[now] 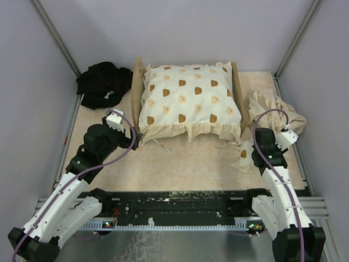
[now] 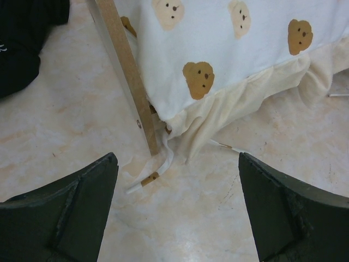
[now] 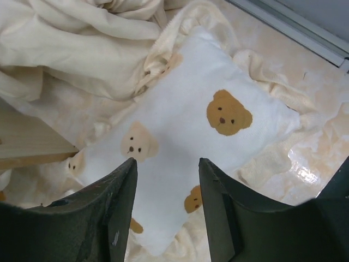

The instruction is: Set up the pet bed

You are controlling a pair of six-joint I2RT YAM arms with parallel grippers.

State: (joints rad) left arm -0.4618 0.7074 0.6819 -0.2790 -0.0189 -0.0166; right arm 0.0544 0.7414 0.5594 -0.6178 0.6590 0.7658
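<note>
The pet bed [image 1: 134, 90] stands at the back middle. Its light-wood end boards show left and right, and its mattress is hidden under a cream frilled cushion [image 1: 188, 101] with brown bear prints. My left gripper [image 1: 130, 131] is open and empty just off the bed's near left corner. The left wrist view shows the gripper [image 2: 177, 164] above bare table, with the wood board [image 2: 128, 76] and the cushion's frill [image 2: 229, 103] ahead. My right gripper [image 1: 260, 143] is open over a small bear-print pillow [image 1: 245, 155]. In the right wrist view its fingers [image 3: 166, 164] straddle the pillow [image 3: 185, 131] without closing on it.
A black cloth [image 1: 101, 82] lies at the back left, also seen in the left wrist view [image 2: 22, 43]. A crumpled beige cloth [image 1: 275, 112] lies right of the bed and reaches under the small pillow [image 3: 82, 33]. A white tie strap [image 2: 155, 174] trails from the cushion. Metal rails edge the table.
</note>
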